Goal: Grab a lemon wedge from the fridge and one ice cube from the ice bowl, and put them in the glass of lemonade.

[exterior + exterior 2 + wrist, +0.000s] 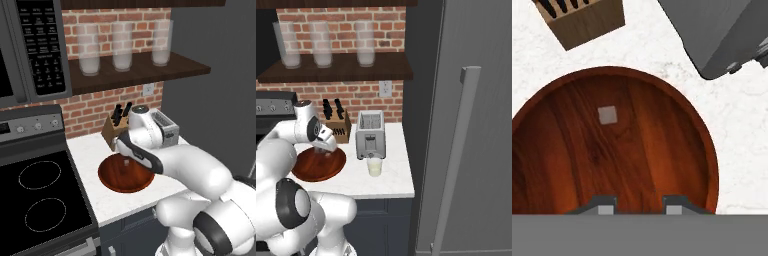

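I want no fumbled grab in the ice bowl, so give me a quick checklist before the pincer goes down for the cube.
1. Ice cube visible in the ice bowl: ok, a single pale cube.
2. Pincer open and empty: ok.
3. Pincer centred over the cube: not ok; the cube sits off to one side, ahead of the fingertips.
4. Clear of knife block and toaster: ok.
5. Glass of lemonade upright, in front of the toaster: ok.
6. Fridge open for the lemon wedge: not ok, shut.

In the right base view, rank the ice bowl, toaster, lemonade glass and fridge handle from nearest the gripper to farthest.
1. Ice bowl, directly under the gripper.
2. Toaster, to its right.
3. Lemonade glass, in front of the toaster.
4. Fridge handle, far right.
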You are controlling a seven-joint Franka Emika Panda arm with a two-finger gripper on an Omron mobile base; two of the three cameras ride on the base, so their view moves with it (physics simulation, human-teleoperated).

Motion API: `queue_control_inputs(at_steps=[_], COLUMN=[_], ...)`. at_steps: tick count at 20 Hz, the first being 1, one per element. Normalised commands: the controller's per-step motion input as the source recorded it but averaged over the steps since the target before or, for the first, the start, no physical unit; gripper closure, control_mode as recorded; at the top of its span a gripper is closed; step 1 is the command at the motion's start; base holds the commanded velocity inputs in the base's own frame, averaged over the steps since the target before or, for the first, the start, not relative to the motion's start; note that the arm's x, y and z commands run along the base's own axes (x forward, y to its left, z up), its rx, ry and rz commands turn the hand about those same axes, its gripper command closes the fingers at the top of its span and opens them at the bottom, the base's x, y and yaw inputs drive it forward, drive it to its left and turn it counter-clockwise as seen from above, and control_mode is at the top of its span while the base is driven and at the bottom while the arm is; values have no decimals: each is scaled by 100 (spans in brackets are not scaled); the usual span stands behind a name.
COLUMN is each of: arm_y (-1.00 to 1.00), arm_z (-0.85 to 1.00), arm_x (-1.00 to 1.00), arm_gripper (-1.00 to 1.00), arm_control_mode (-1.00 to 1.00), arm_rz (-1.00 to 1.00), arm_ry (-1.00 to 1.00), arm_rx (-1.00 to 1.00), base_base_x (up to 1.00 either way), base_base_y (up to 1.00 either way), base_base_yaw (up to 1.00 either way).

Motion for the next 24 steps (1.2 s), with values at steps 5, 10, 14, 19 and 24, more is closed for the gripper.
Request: queue_control_inputs(at_steps=[5,10,14,19,24], arm_y=[-44,-48,-52,-56,-56], arm_z=[46,29,12,8,1], arm_x=[-17,-16,-6,-4,0], arm_gripper=[100,100,100,100,100], arm_control_mode=[-100,-100,-100,-100,-100], arm_rz=[-6,-7,-11,-13,-13], arm_ry=[0,0,0,0,0], arm_rx=[0,0,0,0,0], base_base_x=[0,0,0,0,0], base_base_y=[0,0,0,0,0], base_base_yaw=[0,0,0,0,0])
